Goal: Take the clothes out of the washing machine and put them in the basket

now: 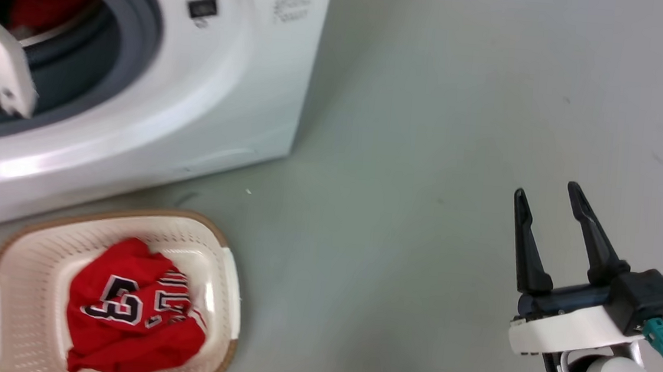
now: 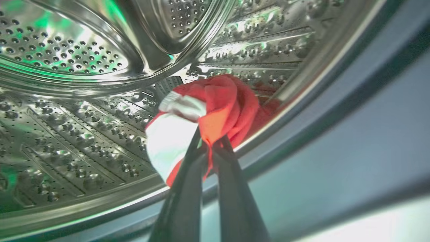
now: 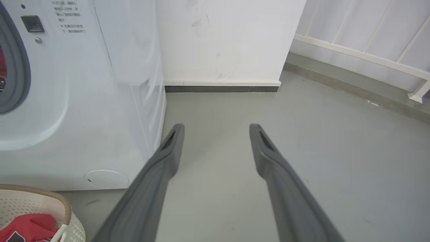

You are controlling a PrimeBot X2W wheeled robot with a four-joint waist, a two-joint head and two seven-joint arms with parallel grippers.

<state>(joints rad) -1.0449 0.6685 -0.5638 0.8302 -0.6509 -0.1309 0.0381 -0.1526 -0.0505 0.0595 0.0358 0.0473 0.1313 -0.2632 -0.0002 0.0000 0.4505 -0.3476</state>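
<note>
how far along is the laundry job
About half done. Done: the numbered jersey lies in the basket. In hand: the left gripper is shut on the second jersey inside the drum. Left: pull it out and drop it in the basket. The right gripper is open, holding nothing.

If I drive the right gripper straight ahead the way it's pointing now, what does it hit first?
Probably the bare grey floor, short of the wall's dark skirting. The right gripper is open; the washing machine lies off to its left. Depth is unclear.
</note>
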